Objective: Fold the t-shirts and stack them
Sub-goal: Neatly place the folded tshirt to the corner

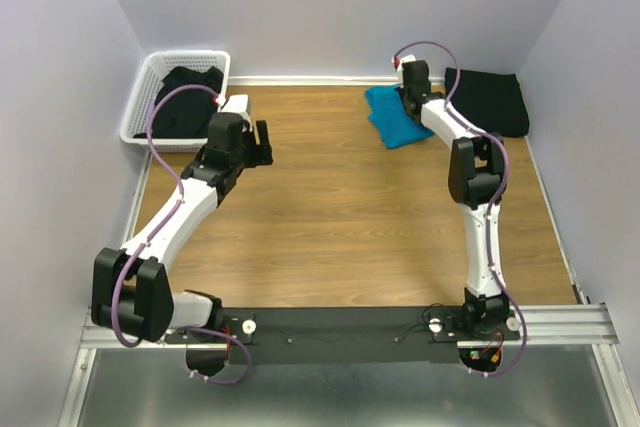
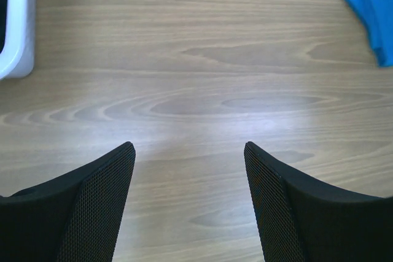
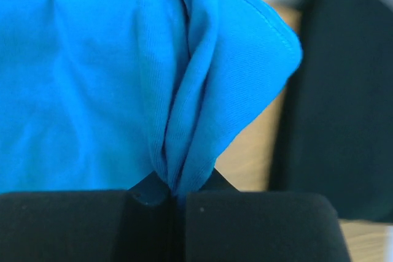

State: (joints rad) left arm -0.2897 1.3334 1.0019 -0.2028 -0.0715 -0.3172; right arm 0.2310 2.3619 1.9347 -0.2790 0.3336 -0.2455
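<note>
Right gripper (image 3: 169, 191) fingers are filling the bottom of the right wrist view, pressed together and pinching a bunched fold of the teal-blue t-shirt (image 3: 80, 90). That shirt is lying crumpled near the far edge of the wooden worktop (image 1: 340, 197), right of centre, and the right arm is hiding part of it from above. Just beyond it, in the far right corner, a folded black t-shirt (image 1: 490, 99) is lying flat; the right wrist camera is showing it only as a dark blur.

Left gripper (image 2: 187, 151) is hovering over bare wood near the far left corner, its two black mesh-faced fingers (image 2: 98, 200) spread wide apart and holding nothing. A white lattice basket (image 1: 140, 107) is sitting in the far left corner, holding a heap of black fabric (image 1: 185, 97) that its wall and a purple cable are partly covering. In the left wrist view the frame edges are cutting off both the basket and the teal-blue shirt.
</note>
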